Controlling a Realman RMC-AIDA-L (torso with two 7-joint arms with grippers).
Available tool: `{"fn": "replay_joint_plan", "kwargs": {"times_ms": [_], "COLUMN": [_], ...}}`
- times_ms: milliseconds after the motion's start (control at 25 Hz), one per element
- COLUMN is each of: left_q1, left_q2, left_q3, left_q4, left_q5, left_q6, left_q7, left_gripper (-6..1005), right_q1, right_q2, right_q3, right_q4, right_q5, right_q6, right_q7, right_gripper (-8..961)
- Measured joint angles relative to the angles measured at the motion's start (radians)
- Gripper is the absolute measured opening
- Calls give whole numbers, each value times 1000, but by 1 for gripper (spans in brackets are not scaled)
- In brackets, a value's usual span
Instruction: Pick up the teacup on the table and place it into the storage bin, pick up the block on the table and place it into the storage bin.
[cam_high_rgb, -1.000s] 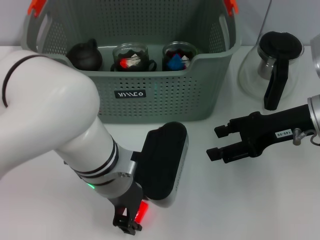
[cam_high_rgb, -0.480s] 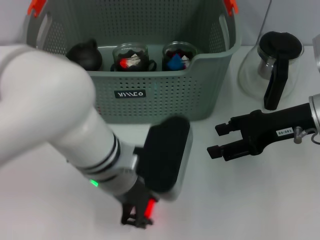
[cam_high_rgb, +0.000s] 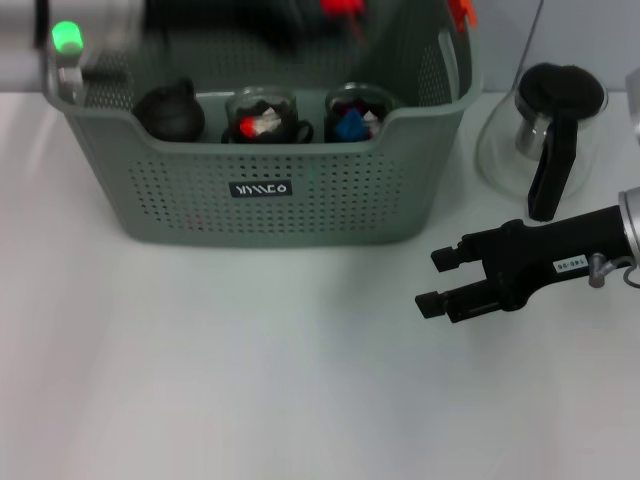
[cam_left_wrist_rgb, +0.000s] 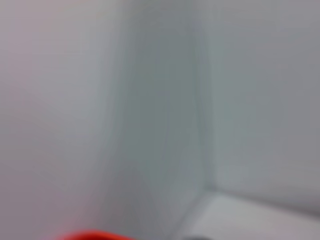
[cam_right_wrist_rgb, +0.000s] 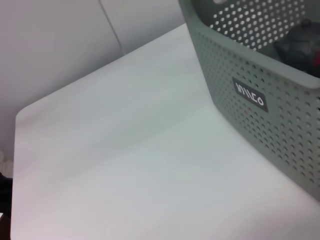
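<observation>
Storage bin (cam_high_rgb: 260, 190), grey-green and perforated with a small dark label on its front wall, stands at the far side of the white surface (cam_high_rgb: 250, 380), toward 12 o'clock in the head view. Inside it, along the front wall, sit a dark round teapot-like pot (cam_high_rgb: 170, 110), a glass teacup (cam_high_rgb: 262, 115) with red and white pieces in it, and a second glass teacup (cam_high_rgb: 357, 112) showing a blue block (cam_high_rgb: 351, 125). An orange handle clip (cam_high_rgb: 461, 12) shows on the bin's right rim. The right claw (cam_high_rgb: 432, 280) hovers low over the surface at about 4 o'clock from the bin, well apart from it, its two black fingers parted with nothing between them and pointing toward 9 o'clock. The left claw (cam_high_rgb: 340, 8) appears only as a blurred dark and red shape above the bin's back edge at 12 o'clock, with a green light on the arm nearby; whether it is parted or closed cannot be told. A glass pitcher (cam_high_rgb: 548, 130) with a black lid and handle stands just beside the bin at its 3 o'clock. The left wrist view is a blur of pale grey.
</observation>
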Motion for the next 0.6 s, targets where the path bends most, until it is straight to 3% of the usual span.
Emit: {"fn": "replay_joint_plan", "kwargs": {"times_ms": [80,280,400,520,600], "left_q1": [-52,-173,-185,-167,-140], "left_q2": [15,75,82,74,72], "left_q3": [-54,-74,-81,-120,-162], "left_q4": [-116,-400,-440,-405,-377], "left_q5": [-6,-2,-3,-33,-82], "left_q6": [-99,-241,-277,-266,-220], "left_q7": [-3,-11,-13,-23,-37], "left_gripper": [416,431,439,448,537], "right_q1": [3,7,7,5,5], "right_q2": [1,2,3,2,-1], "right_q3": [-1,-5,-6,-2,1], "right_q4": [0,-1,-4,-8,-10], "right_q5": [0,0,0,0,2], "right_q6": [-3,-5,-7,-12,-17], "right_q7": [-4,-5,-2,-3,-6], "right_gripper": [833,833,834,834,834]}}
